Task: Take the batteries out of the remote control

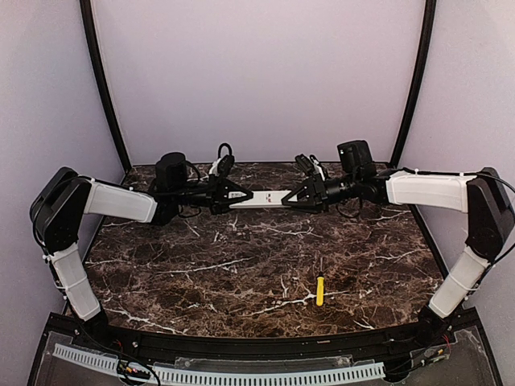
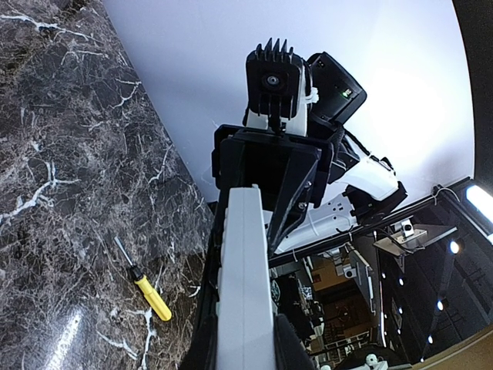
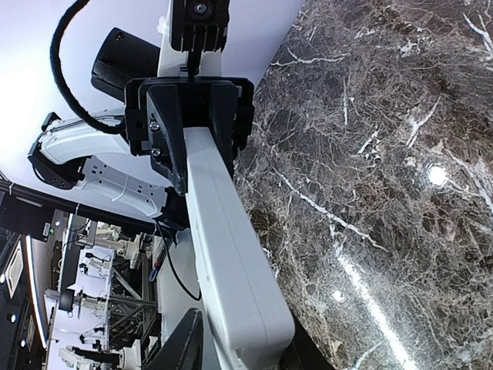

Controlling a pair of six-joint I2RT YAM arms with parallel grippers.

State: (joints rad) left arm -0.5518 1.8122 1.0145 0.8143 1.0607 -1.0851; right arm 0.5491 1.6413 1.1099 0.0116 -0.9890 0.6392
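The slim white bar-shaped remote control (image 1: 265, 197) hangs level above the far part of the dark, white-veined marble worktop (image 1: 201, 265). Its long axis runs left to right. The left pincer (image 1: 241, 198) is clamped on its left end and the right pincer (image 1: 291, 198) is open around its right end. A yellow-handled screwdriver (image 1: 319, 290) lies on the worktop, well apart, nearer and to the right, lengthwise near to far.

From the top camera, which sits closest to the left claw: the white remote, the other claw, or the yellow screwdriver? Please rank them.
1. remote control: held in the left gripper itself.
2. right gripper: open around the remote's other end, to the right.
3. screwdriver: lying on the table toward the front, right of centre.
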